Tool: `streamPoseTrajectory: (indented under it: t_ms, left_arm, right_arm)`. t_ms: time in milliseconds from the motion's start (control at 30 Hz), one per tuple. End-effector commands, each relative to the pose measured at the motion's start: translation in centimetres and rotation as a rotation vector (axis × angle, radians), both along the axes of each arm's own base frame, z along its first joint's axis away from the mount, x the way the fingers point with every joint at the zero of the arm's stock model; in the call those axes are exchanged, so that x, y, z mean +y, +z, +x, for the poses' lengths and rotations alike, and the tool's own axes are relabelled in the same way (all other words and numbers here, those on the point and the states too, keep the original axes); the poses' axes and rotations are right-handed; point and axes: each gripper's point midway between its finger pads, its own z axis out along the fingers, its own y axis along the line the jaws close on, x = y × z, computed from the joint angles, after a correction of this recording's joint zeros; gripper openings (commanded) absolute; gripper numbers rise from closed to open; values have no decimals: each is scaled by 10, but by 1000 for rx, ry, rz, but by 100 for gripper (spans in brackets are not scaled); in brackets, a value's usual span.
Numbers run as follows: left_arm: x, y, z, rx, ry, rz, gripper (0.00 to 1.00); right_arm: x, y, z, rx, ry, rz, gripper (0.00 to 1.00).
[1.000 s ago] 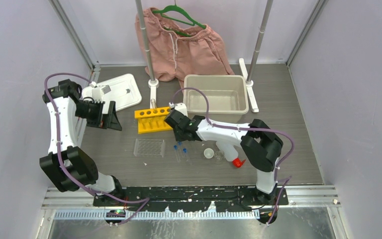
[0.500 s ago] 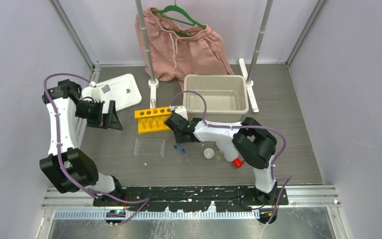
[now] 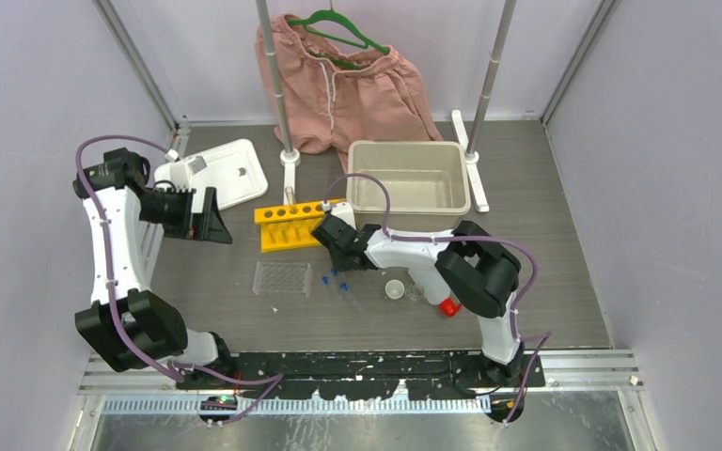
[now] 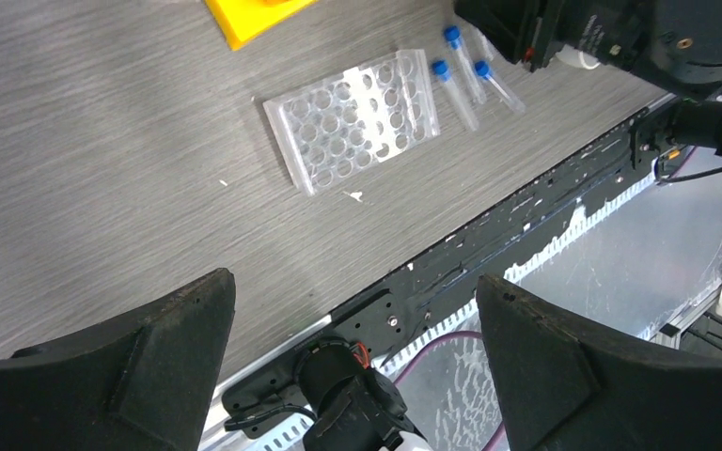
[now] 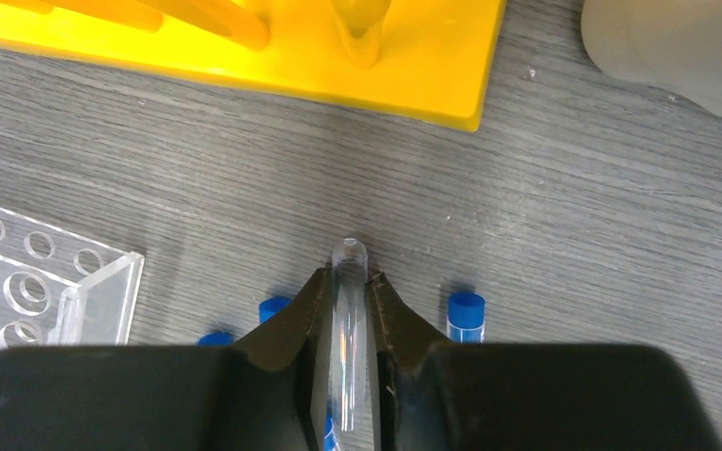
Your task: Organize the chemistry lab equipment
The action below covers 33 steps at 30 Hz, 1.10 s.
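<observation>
Grey wood-grain desk (image 3: 564, 282), mid-frame: right tool (image 5: 349, 279) has dropped onto the loose small blue-capped tubes (image 5: 466, 315) and now pinches a clear tube (image 5: 348, 256), round end toward the yellow holed plastic rack (image 5: 244, 56). Racking likely next. Left tool (image 4: 353, 282) spread, idle upper left.

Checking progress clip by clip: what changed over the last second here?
The right hand shifted slightly nearward, over the loose blue-capped tubes; it pinches a clear tube. The left hand is open and barely shifted. Yellow tube rack, clear grid rack and squeeze bottle stayed put.
</observation>
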Motion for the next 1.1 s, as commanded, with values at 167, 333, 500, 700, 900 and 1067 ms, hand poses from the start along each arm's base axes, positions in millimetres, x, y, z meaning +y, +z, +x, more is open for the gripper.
streamPoseTrajectory:
  t_ms: [167,333,500,700,900,1067]
  left_arm:
    - [-25,52,11,-148,-32,-132,99]
    - [-50,59,4,-154,-110,-177,94]
    - [-75,66,-6,-181,-184,-224,89]
    - [-91,78,-9,-215,-211,-306,81]
    - [-97,82,-10,-205,-215,-364,66]
    - [-98,76,-7,-190,-208,-373,56]
  right_arm:
    - [3,114,9,-135,-37,165,11]
    - [33,196,2,-223,0,327,9]
    - [77,263,0,-301,26,500,6]
    - [123,311,0,-331,21,685,4]
    - [149,330,-4,-314,33,813,4]
    - [160,336,-8,-275,37,891,4]
